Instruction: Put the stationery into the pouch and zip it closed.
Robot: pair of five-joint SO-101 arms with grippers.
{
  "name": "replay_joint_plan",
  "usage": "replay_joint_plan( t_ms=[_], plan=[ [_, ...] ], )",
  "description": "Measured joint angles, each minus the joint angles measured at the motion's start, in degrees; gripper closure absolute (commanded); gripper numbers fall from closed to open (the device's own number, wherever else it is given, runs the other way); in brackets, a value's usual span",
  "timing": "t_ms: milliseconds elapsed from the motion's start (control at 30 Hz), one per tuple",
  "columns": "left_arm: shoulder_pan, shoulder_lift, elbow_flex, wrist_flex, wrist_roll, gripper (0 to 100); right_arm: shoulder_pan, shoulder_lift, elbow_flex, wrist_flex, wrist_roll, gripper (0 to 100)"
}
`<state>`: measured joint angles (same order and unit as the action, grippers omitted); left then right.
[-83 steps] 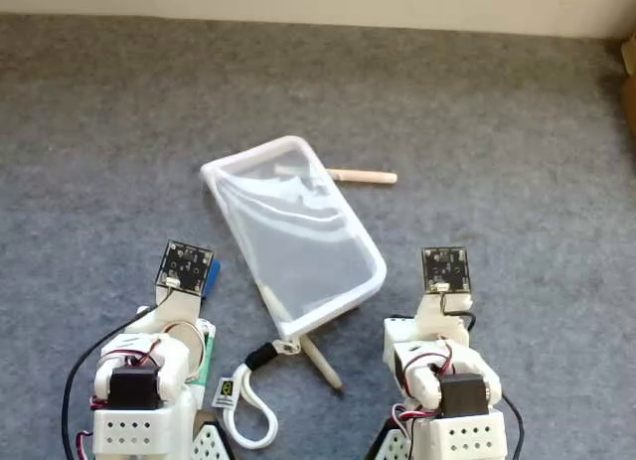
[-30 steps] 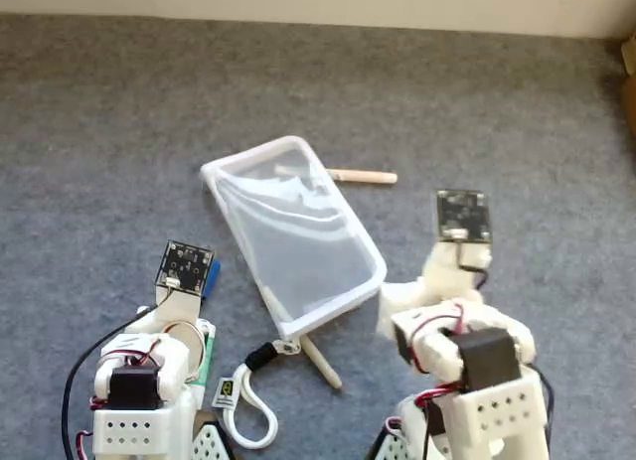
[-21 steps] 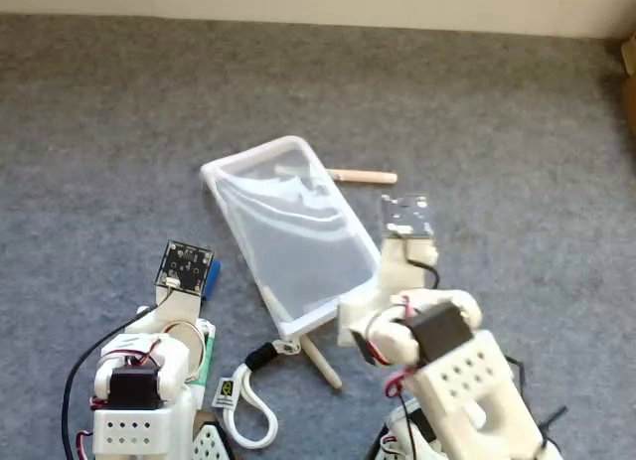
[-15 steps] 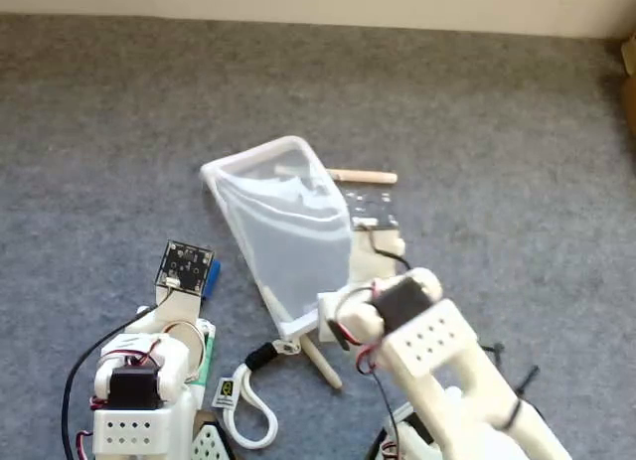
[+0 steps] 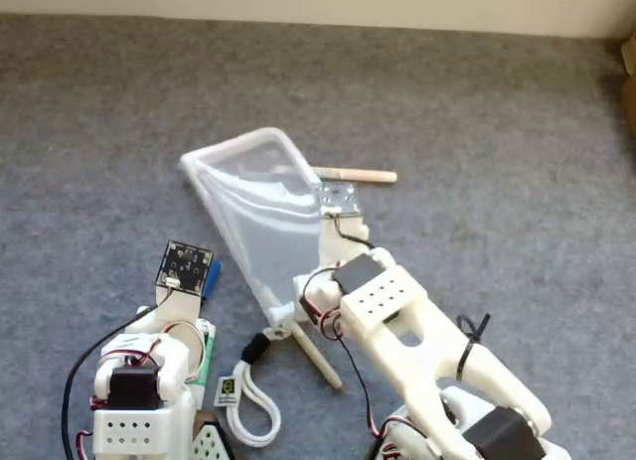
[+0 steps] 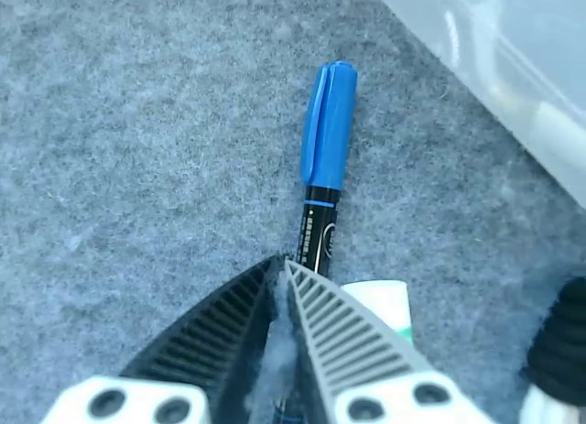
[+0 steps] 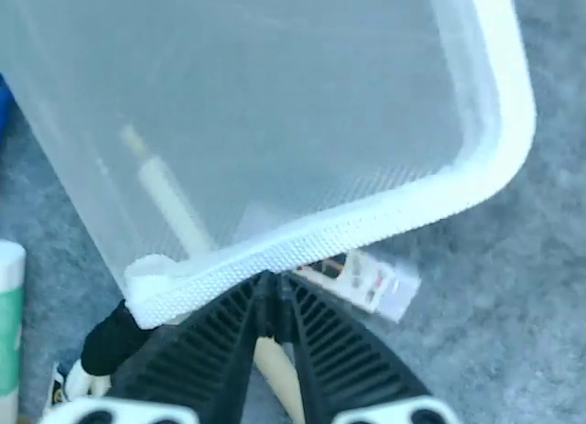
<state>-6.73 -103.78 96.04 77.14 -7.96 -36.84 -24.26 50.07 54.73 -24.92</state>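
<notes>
Right gripper (image 7: 273, 285), jaws closed empty, touching pouch (image 7: 275, 122) rim; left gripper (image 6: 282, 265) closed empty over blue pen (image 6: 322, 158). We are judging pouch-opening underway, next needing rim grasp.

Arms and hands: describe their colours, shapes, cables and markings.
The left arm and right arm are both white, blocky plastic with black motors, rows of small round holes and thin red and black cables. The left hand and right hand have dark grey, ribbed, tapering fingers on white bases.
</notes>
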Motion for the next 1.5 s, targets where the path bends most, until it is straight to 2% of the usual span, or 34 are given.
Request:
replay_joint_plan(
  t_ms=[233,533,667,800,900,1133,1300,1500],
  plan=[
    [0.0,0.0,0.0,0.0,0.0,100,5.6,0.0,0.0,-13.9,0.0,98.8],
    [0.0,0.0,0.0,0.0,0.0,100,5.9,0.0,0.0,-14.9,0.0,98.8],
    [0.0,0.0,0.0,0.0,0.0,100,2.6,0.0,0.0,-11.5,0.0,98.5],
    [0.0,0.0,0.0,0.0,0.0,100,-0.4,0.1,-1.6,-6.9,-0.1,89.7],
    [0.0,0.0,0.0,0.0,0.0,100,-2.5,0.1,-4.0,-2.8,-3.6,83.3],
    [0.0,0.0,0.0,0.0,0.0,100,-10.4,0.1,-9.1,6.9,-11.3,82.6],
    [0.0,0.0,0.0,0.0,0.0,100,-16.8,0.1,-9.3,6.9,-16.1,82.6],
    [0.0,0.0,0.0,0.0,0.0,100,-20.7,0.4,-7.7,-0.4,-17.8,82.6]
  ],
)
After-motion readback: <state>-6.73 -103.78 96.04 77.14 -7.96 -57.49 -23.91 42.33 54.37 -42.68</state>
